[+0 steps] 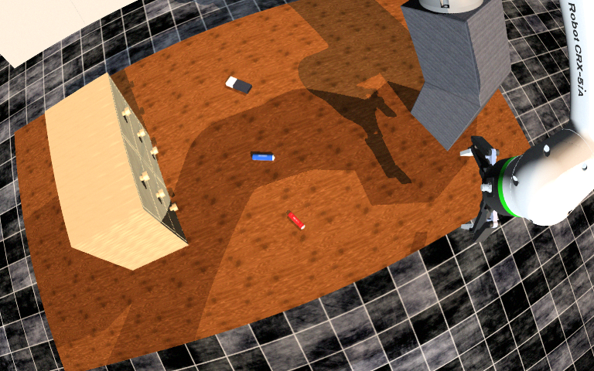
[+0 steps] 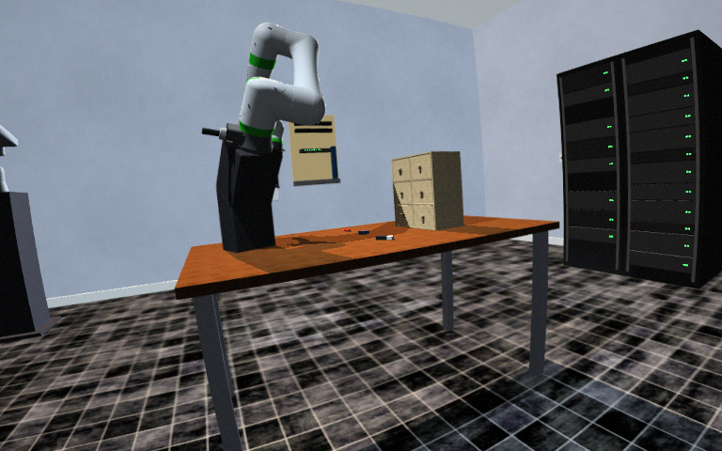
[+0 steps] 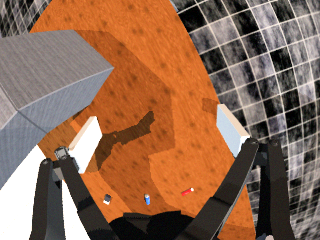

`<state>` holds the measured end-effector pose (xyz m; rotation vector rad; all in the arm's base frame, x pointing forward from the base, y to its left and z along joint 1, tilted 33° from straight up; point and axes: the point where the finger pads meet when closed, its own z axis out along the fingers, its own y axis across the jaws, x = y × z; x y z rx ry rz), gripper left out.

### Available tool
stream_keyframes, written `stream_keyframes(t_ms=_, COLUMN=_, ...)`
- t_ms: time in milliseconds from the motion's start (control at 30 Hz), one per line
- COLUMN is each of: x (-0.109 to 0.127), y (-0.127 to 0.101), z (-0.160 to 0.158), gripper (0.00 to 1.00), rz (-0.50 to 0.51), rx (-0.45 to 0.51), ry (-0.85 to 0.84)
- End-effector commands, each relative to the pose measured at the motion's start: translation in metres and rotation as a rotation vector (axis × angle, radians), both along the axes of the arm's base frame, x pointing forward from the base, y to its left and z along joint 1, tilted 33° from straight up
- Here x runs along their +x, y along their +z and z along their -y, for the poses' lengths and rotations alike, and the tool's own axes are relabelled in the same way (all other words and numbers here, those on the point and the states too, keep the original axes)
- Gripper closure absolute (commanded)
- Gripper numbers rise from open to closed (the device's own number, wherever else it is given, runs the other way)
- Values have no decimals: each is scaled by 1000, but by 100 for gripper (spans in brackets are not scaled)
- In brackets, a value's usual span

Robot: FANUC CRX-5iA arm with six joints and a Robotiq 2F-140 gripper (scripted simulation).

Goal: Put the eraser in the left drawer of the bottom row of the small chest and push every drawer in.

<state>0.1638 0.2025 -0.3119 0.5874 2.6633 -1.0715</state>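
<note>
1. Claw state: my claw is open, its two pads spread wide apart, with nothing gripped between them.
2. Claw position: I hold it raised above the surface, near the grey pedestal and well apart from the chest.
3. Eraser: the black-and-white eraser lies flat on the surface, outside the chest and in front of its drawer fronts.
4. Chest: the small wooden chest stands upright at the far end of the surface from my pedestal. It has three rows of two drawers, each row one above another, with knobs on the fronts. All drawers appear pushed in.
5. Target drawer: the left drawer of the bottom row is in shadow and appears shut.
6. Other items: a blue cylinder lies on its side between the eraser and a red cylinder, also on its side. The three lie apart, touching neither each other nor the chest.
</note>
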Motion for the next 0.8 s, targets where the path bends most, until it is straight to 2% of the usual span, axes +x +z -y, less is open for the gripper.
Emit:
stream_keyframes(t_ms=0, x=0, y=0, z=0, gripper=0, rz=0, rx=0, ry=0)
stream_keyframes(t_ms=600, x=1, y=2, z=-1, gripper=0, rz=-3, rx=2, ry=2)
stream_keyframes(t_ms=700, x=17, y=20, z=-12, gripper=0, rz=-31, rx=23, ry=29)
stream_keyframes(t_ms=767, x=43, y=49, z=-24, gripper=0, rz=-67, rx=54, ry=68)
